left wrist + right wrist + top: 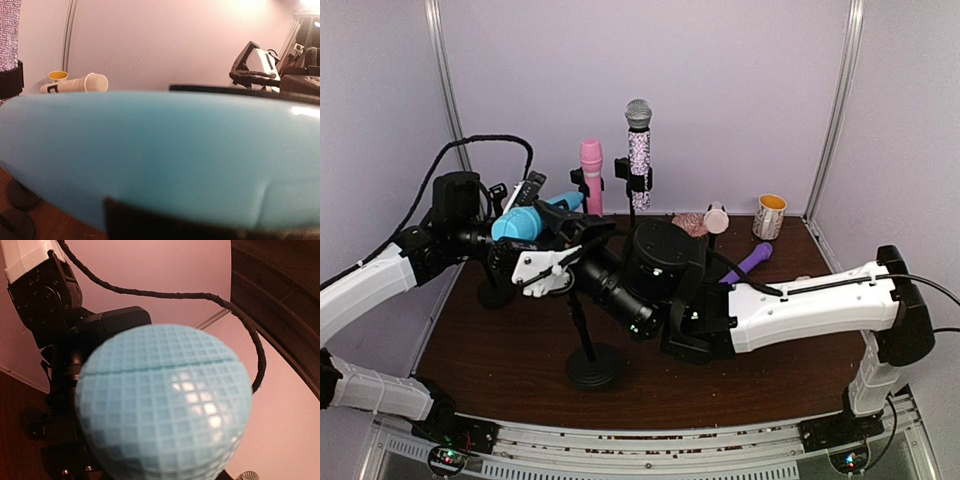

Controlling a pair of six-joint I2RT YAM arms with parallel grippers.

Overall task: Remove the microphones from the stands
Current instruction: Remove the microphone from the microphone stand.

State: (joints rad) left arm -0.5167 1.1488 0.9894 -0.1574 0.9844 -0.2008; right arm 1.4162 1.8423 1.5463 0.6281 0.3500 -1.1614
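Holding blue microphone (514, 225) clamped in right gripper (540, 208) for pulling off its stand (582, 322), I could not tell if left gripper (554, 262) was closed.

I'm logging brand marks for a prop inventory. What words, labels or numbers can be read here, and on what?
No text can be read in any view.
On the white microphone: a black mark on its handle, too blurred to read.
On the mug: any print is too small to tell.
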